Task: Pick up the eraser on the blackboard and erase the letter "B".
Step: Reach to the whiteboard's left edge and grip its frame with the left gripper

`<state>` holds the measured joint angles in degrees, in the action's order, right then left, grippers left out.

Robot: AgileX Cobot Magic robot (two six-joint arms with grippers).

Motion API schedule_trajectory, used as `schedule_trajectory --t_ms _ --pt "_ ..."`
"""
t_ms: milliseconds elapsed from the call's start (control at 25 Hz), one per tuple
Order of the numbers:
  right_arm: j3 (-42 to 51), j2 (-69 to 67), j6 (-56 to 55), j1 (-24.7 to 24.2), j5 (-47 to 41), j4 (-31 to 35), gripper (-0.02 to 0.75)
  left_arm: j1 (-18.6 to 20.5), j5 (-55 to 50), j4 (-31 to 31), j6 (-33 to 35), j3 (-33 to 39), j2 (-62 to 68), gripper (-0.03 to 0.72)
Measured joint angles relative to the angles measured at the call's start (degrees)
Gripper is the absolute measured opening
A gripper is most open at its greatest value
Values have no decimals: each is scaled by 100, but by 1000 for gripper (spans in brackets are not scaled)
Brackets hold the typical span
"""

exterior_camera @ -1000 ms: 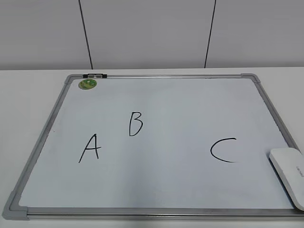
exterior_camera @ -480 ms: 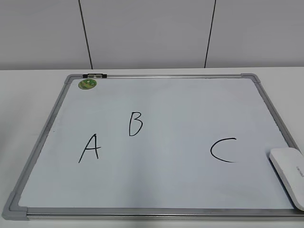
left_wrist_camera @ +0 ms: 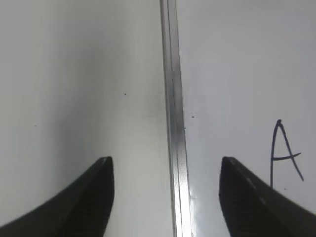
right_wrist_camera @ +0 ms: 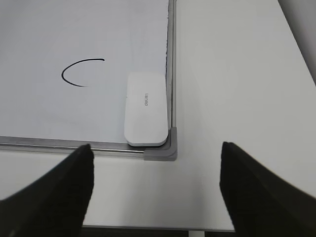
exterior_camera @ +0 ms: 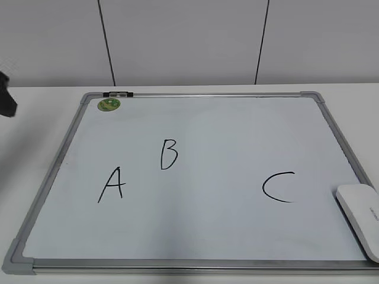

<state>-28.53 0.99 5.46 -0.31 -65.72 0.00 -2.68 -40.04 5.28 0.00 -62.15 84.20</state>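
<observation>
The blackboard point(exterior_camera: 59, 155) lies flat on the table, with a black "A" point(exterior_camera: 112, 184), the letter "B" point(exterior_camera: 169, 154) and a "C" point(exterior_camera: 278, 186) on it. The white eraser point(exterior_camera: 360, 219) lies on the board's near right corner; it also shows in the right wrist view point(right_wrist_camera: 145, 108). My right gripper point(right_wrist_camera: 155, 147) is open and empty, hovering over the table just short of that corner. My left gripper point(left_wrist_camera: 165, 168) is open and empty above the board's left frame rail point(left_wrist_camera: 173, 123), with the "A" point(left_wrist_camera: 284, 153) to its right. The "B" is in neither wrist view.
A round green sticker point(exterior_camera: 109, 105) and a black clip point(exterior_camera: 118, 94) sit at the board's far left corner. A dark part of the left arm point(exterior_camera: 7, 97) shows at the left edge. A grey plastic corner point(right_wrist_camera: 165, 150) lies beside the eraser. A panelled wall stands behind.
A dark part of the left arm has come into the exterior view at the left edge. The board, letters and eraser have not moved.
</observation>
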Motion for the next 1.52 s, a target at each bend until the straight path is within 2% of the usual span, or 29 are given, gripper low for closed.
schedule_trajectory --t_ms 280,480,680,920,1120,1520 --pt "0 0 0 0 0 0 589 -148 -519 25 37 -780 1754 494" --pt "0 0 0 0 0 0 589 -156 -619 25 157 -1188 2464 447" --pt "0 0 0 0 0 0 589 -156 -630 72 275 -1601 2898 386" --pt "0 0 0 0 0 0 589 -156 -743 173 325 -1991 3393 356" --pt "0 0 0 0 0 0 589 -132 -817 270 338 -2172 3621 285" --pt "0 0 0 0 0 0 589 47 -884 564 530 -2277 3869 253"
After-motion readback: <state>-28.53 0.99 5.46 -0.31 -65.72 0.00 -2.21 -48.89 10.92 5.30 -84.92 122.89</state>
